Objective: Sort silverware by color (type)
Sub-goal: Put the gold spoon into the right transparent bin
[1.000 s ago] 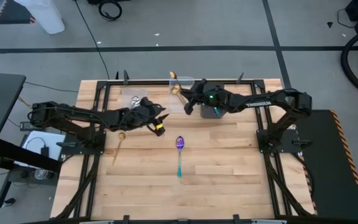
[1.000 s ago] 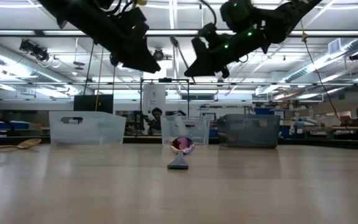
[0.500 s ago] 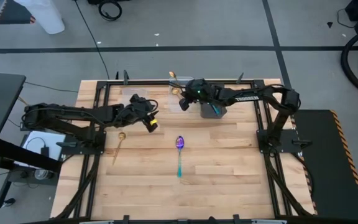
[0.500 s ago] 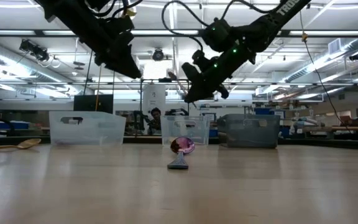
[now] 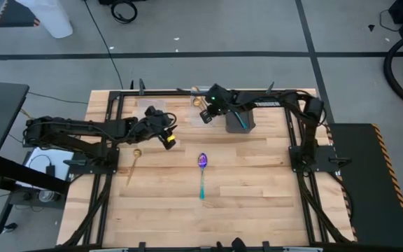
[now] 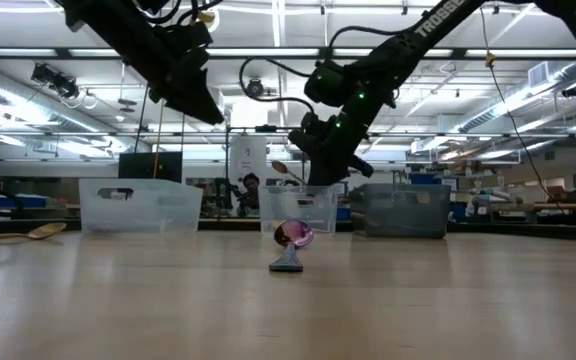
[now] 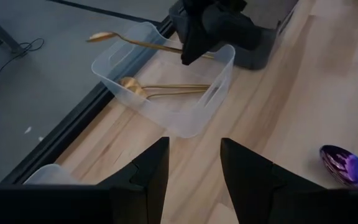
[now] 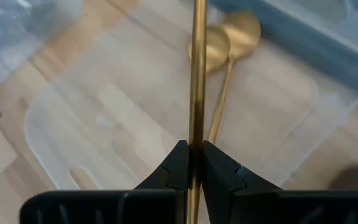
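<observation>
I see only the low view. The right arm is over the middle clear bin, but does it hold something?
Observer: Yes. The right gripper is shut on a gold spoon, above the middle clear bin.
Operator: Is this bin empty?
Observer: No, gold spoons in the bin already lie on its floor.
Operator: And the left gripper?
Observer: The left gripper is open and holds nothing.
Operator: What remains on the table?
Observer: A purple spoon and another gold spoon.
</observation>
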